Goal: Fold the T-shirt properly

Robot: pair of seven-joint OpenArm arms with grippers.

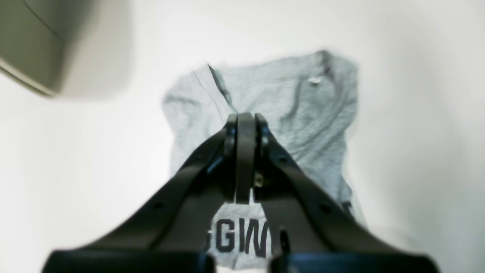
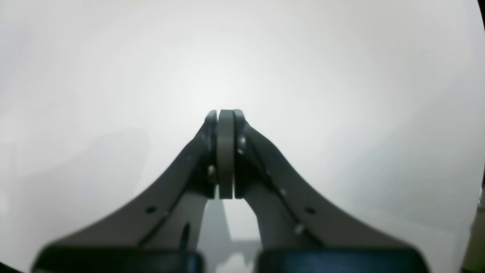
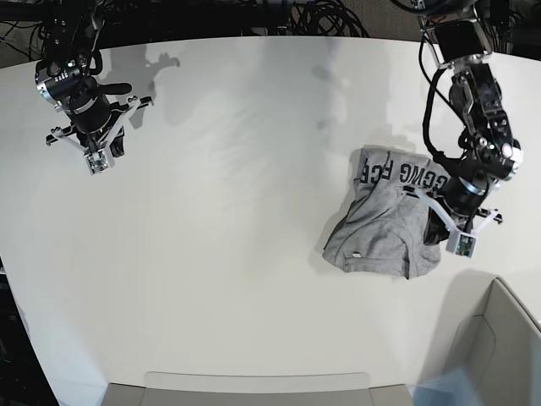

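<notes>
The heather-grey T-shirt (image 3: 382, 227) lies loosely folded on the right side of the white table (image 3: 237, 237). Black block lettering shows along its far edge, and a small neck label shows near its front edge. In the left wrist view the T-shirt (image 1: 303, 113) lies below and ahead of my left gripper (image 1: 245, 118), with the lettering near the fingers' base. My left gripper (image 3: 438, 228) is shut and holds no cloth, at the shirt's right edge. My right gripper (image 3: 108, 144) is shut and empty at the far left, away from the shirt. The right wrist view shows it (image 2: 226, 113) over bare table.
A beige bin (image 3: 499, 347) stands at the front right corner and also shows in the left wrist view (image 1: 38, 45). A grey tray edge (image 3: 254, 387) runs along the table's front. Cables (image 3: 321, 17) lie behind the table's back edge.
</notes>
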